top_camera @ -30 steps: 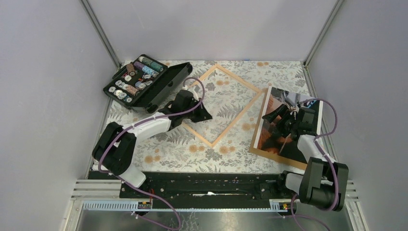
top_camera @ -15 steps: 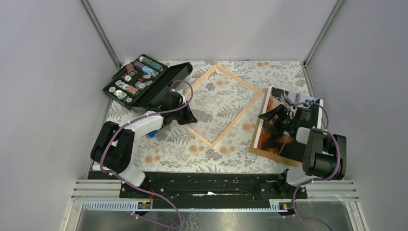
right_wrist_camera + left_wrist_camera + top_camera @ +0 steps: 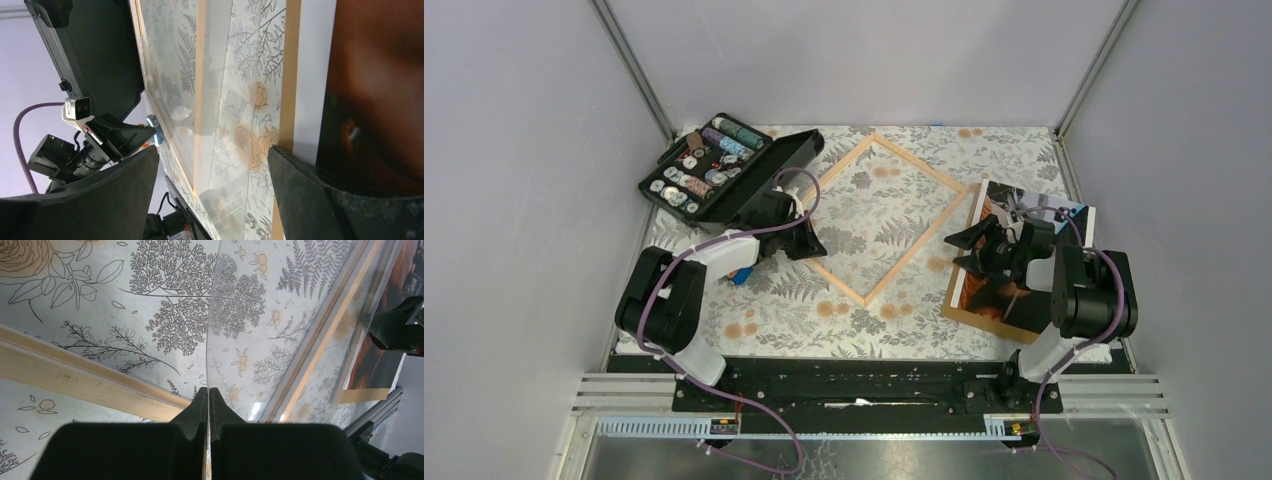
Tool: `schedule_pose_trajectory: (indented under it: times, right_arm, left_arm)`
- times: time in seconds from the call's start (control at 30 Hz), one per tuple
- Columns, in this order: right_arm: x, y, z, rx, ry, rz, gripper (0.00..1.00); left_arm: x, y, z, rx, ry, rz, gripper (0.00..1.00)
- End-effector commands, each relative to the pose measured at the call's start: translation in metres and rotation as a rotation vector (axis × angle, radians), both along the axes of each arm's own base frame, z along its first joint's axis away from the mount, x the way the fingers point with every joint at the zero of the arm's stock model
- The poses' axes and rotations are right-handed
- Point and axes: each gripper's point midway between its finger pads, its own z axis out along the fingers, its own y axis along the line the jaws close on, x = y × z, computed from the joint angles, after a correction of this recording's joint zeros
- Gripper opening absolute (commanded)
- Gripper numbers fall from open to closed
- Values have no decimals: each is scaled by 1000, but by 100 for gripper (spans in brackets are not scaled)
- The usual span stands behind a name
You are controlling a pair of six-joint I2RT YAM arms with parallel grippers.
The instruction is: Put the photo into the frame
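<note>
**Two arms in place, photo not yet lifted**

Both grippers are at their posts, and the step in hand looks like the handling of a clear sheet over the frame. The photo lies flat on a brown backing board point(image 3: 999, 322) at the right of the floral tablecloth point(image 3: 774, 310), outside the frame point(image 3: 919, 243). The board's far left corner sits close to the frame's right corner. The pale wooden frame lies tilted like a diamond in the middle of the table, with a black case point(image 3: 724, 175) open beyond its left side.

The right gripper point(image 3: 976, 247) hovers at the photo's left edge with its jaws wide apart and nothing between them. Its wrist view shows one finger over bare cloth and the other at the print's white margin.

The left gripper point(image 3: 802, 240) is at the frame's left corner with its jaws pressed together. In its wrist view the thin edge of a clear sheet point(image 3: 260, 340) runs straight into the seam between the fingers, so it appears to pinch that sheet.

Next, I judge, the right jaws must move left and close on the clear sheet's edge. A thin sheet gives little to bite on, so the lower finger has to slip under its edge. Then the print has to be carried left and lined up with the frame's tilted sides.
</note>
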Motion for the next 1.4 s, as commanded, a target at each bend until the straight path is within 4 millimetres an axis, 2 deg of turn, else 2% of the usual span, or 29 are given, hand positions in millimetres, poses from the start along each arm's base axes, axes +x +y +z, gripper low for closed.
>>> schedule_pose_trajectory:
  times: [0.0,0.17,0.3,0.5,0.73,0.8,0.87,0.9,0.93,0.97,1.0,1.03,1.1,1.23,1.3,1.37]
  right_arm:
    - [22,5,8,32,-52,3,84]
    - [37,10,16,139,-124,3,63]
    - [39,15,33,225,-202,14,47]
    - [37,25,46,272,-256,43,49]
    - [41,42,38,225,-224,64,50]
    - [41,43,35,209,-221,62,47]
    - [40,41,30,203,-203,43,39]
    - [40,41,29,200,-201,37,34]
    - [40,40,28,202,-199,32,27]
    - [40,40,28,203,-199,28,23]
    - [40,40,28,204,-196,25,19]
    - [40,40,27,204,-193,22,14]
    - [40,39,26,200,-189,10,0]
    - [40,37,22,186,-179,-7,0]
    - [39,36,22,184,-179,-11,0]
    - [40,35,23,177,-186,-21,0]
  left_arm:
    - [3,9,-11,25,7,17,0]
    - [2,6,-10,14,12,3,0]
    - [1,6,-8,10,13,-4,0]
    - [0,-4,-7,-15,20,-20,0]
    - [-2,-15,-2,-27,12,-38,0]
    - [-1,-16,1,-29,4,-39,0]
    - [0,-15,3,-23,1,-32,0]
    - [0,-14,5,-20,1,-28,2]
    - [-1,-13,6,-15,3,-25,9]
    - [0,-12,7,-9,-1,-19,19]
    - [-1,-11,10,-7,-4,-17,25]
    - [-1,-10,13,-5,-9,-12,34]
    - [-1,-5,20,12,-22,5,46]
    - [-9,2,45,32,-75,10,67]
    - [-15,6,63,43,-115,10,75]
    - [-21,8,89,36,-167,5,88]
